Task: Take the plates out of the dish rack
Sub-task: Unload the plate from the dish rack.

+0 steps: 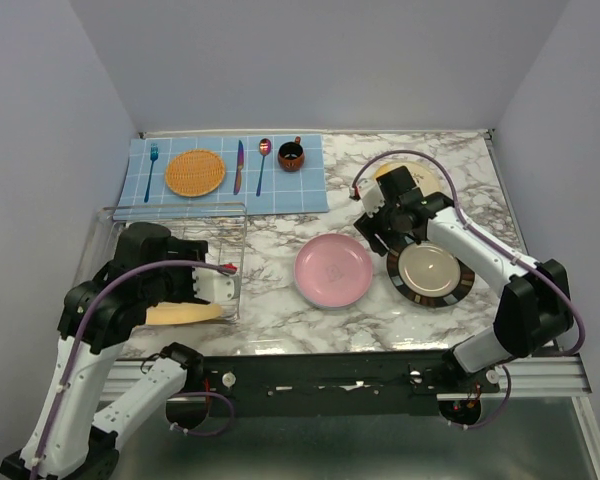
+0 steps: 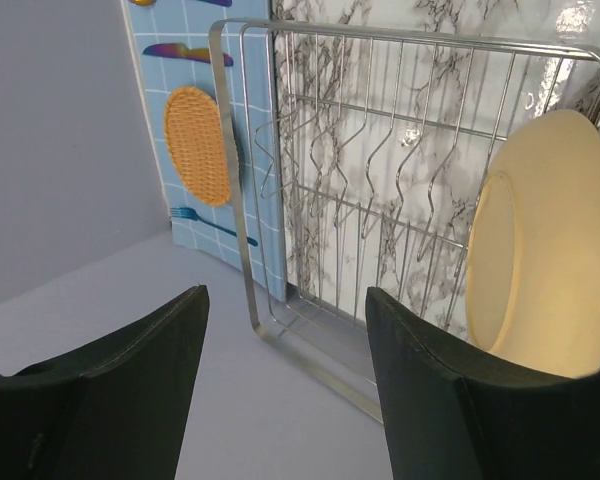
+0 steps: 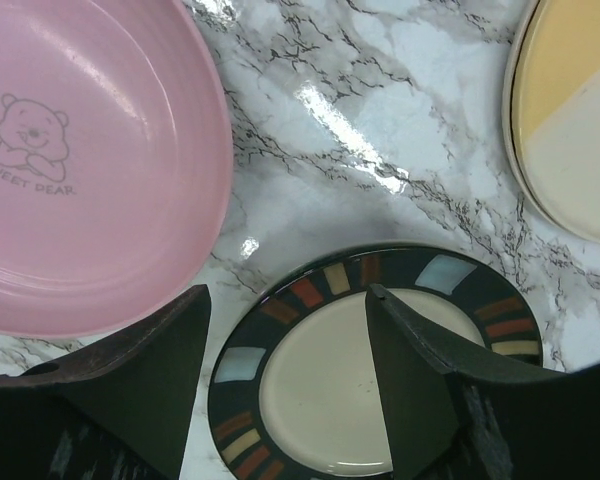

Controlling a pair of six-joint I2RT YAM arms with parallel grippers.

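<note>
Dish rack (image 2: 238, 220) with one yellow plate (image 2: 555, 250) on edge inside

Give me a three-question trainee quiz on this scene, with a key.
1. True or false: the dish rack holds no plates.
2. The left gripper is: A, fingers open and empty; B, shut on a plate; C, out of view.
3. How many plates lie flat on the marble table?
Key: 1 false, one yellow plate stands in it. 2 A. 3 three: pink plate, black-rimmed plate, cream-and-yellow plate.
</note>
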